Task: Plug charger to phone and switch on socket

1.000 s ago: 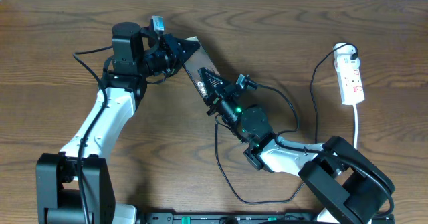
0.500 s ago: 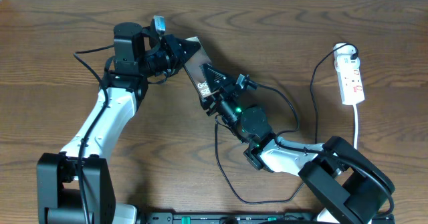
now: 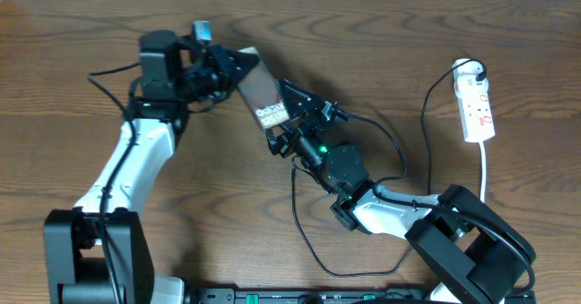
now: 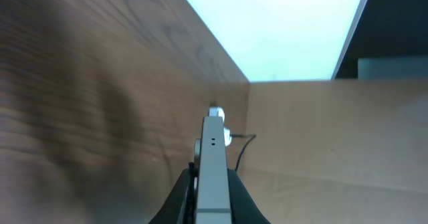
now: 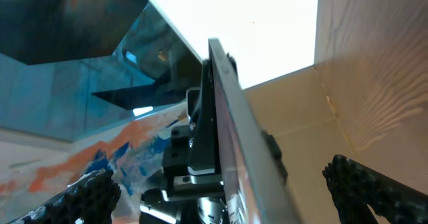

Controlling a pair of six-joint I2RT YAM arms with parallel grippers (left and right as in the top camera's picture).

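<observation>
My left gripper (image 3: 227, 71) is shut on the upper end of the phone (image 3: 258, 93) and holds it tilted above the table. From the left wrist, the phone (image 4: 213, 170) is edge-on between the fingers (image 4: 175, 198). A thin black cable (image 4: 239, 148) shows beyond its far end. My right gripper (image 3: 287, 118) stands open around the phone's lower end, touching nothing. In the right wrist view the phone (image 5: 228, 134) hangs between the wide-apart fingertips (image 5: 372, 192). The charger (image 3: 298, 204) trails down the table in a loop. I cannot see its tip. The socket (image 3: 477, 104) lies at the far right.
The socket's white cord (image 3: 485, 172) runs toward the right arm's base (image 3: 467, 245). A white plug (image 3: 481, 75) sits at the socket's top end. Thicker black robot cables (image 3: 392, 145) arch beside the right arm. The left arm (image 3: 123, 168) stretches along the left side.
My right gripper has gone from shut to wide open at the phone's lower end. The left arm has shifted the phone a little up and to the left.
</observation>
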